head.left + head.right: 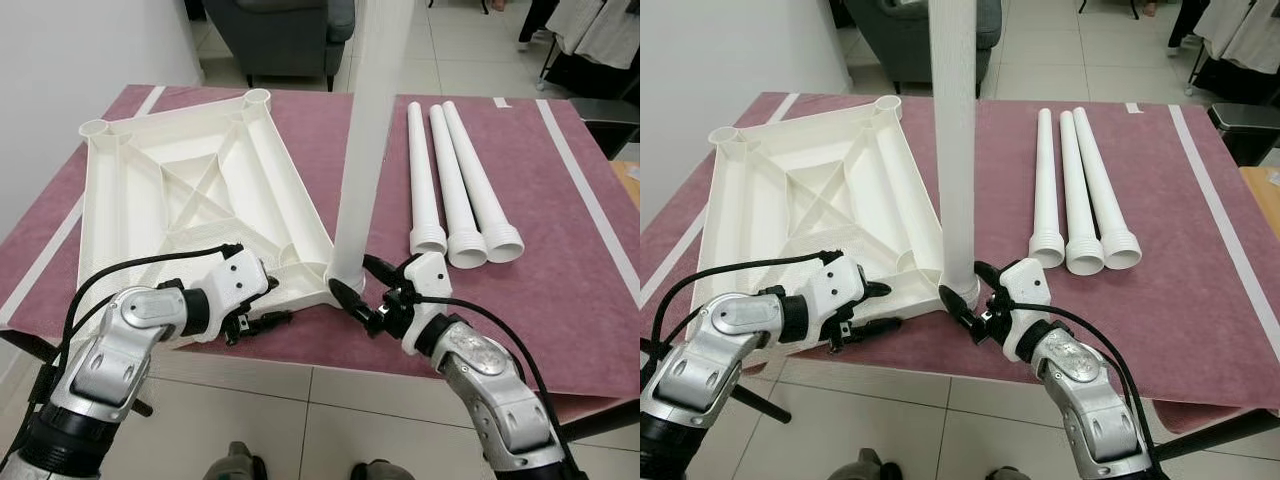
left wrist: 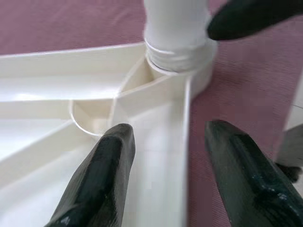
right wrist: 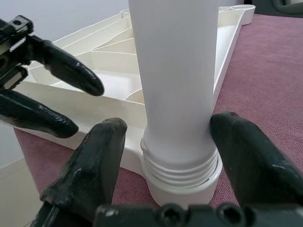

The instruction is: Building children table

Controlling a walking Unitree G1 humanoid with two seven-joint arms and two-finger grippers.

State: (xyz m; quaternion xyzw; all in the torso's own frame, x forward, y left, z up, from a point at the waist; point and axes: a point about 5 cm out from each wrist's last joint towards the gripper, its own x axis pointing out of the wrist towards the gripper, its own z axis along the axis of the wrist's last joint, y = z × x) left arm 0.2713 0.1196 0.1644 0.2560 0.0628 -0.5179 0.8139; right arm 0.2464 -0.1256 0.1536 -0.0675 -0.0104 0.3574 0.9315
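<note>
At the upturned top's 5 o'clock corner, one leg stands threaded in, the right pincer open around its base; the left pincer gapes wide nearby. Three legs lie unfitted at 2 o'clock.

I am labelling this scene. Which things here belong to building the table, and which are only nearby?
Belong to the job:
- tabletop, lying upside down
- upright leg in its corner socket
- three spare legs on the mat
- right gripper around the upright leg

Only nearby:
- armchair
- bin
</note>
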